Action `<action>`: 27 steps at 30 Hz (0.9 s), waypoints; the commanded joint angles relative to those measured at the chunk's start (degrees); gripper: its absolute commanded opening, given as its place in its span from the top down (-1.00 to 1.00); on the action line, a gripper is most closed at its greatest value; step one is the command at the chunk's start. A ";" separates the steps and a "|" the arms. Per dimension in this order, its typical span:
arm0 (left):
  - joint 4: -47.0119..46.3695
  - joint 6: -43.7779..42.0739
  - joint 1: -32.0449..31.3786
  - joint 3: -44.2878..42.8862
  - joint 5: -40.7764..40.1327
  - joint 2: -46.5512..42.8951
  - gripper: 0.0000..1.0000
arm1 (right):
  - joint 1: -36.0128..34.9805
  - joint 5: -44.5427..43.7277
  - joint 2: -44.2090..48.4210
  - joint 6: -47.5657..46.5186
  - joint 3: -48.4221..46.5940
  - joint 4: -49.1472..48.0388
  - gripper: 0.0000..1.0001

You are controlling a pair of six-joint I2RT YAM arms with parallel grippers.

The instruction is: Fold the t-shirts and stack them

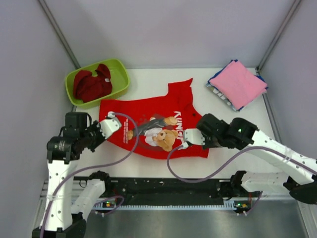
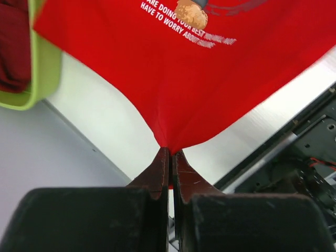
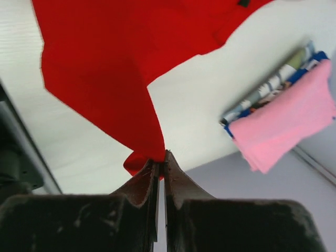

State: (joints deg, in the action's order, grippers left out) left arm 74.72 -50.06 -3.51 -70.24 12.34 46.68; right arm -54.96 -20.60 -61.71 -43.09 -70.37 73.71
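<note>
A bright red t-shirt (image 1: 153, 119) with a teddy-bear print hangs spread above the white table, held taut between both grippers. My left gripper (image 1: 110, 121) is shut on its left edge; in the left wrist view the cloth (image 2: 173, 79) runs into the closed fingertips (image 2: 171, 152). My right gripper (image 1: 190, 137) is shut on its lower right edge, the cloth (image 3: 110, 68) pinched at the tips (image 3: 159, 159). A darker red t-shirt (image 1: 91, 84) lies crumpled in the lime-green tub (image 1: 120, 74). A folded pink t-shirt (image 1: 238, 83) tops a stack with blue ones (image 1: 216, 89) at the back right.
The lime-green tub stands at the back left, close to the shirt's upper left corner; it also shows in the left wrist view (image 2: 44, 68). Grey walls enclose the table on three sides. A black rail (image 1: 163, 187) with cables runs along the near edge.
</note>
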 commanded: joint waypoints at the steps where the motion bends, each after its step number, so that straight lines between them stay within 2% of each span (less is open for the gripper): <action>1: 13.44 0.39 0.26 7.02 -1.16 -6.85 1.00 | -6.72 10.98 2.82 14.44 -1.87 19.10 1.00; 5: 13.26 -0.91 0.26 13.27 -2.33 -9.50 1.00 | -10.08 16.29 0.55 9.72 -1.36 18.75 1.00; 7: 10.21 -0.65 0.26 15.82 -1.09 -8.36 1.00 | -10.08 12.80 -1.21 3.49 1.01 14.38 1.00; 9: 3.63 2.94 0.26 18.28 -5.28 -6.78 1.00 | -9.47 10.06 -1.22 -3.45 2.34 6.05 1.00; 11: -2.53 4.79 0.26 21.01 -9.16 -5.02 1.00 | -7.54 11.19 -0.34 -10.93 3.39 -2.74 1.00; 14: -9.75 6.55 0.26 23.74 -11.72 -2.13 1.00 | -3.94 12.51 0.02 -16.66 5.94 -13.13 1.00; 21: -18.72 11.12 0.34 26.99 -18.13 5.09 1.00 | 0.02 14.61 -5.26 -20.98 8.76 -17.37 1.00; 27: -23.74 12.80 0.34 30.50 -24.98 7.20 1.00 | 7.05 16.12 -7.80 -21.69 7.00 -23.08 1.00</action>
State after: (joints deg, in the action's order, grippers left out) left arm 57.04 -39.75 -3.46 -41.76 -6.44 53.19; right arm -51.57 -6.61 -68.49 -62.52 -61.47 56.97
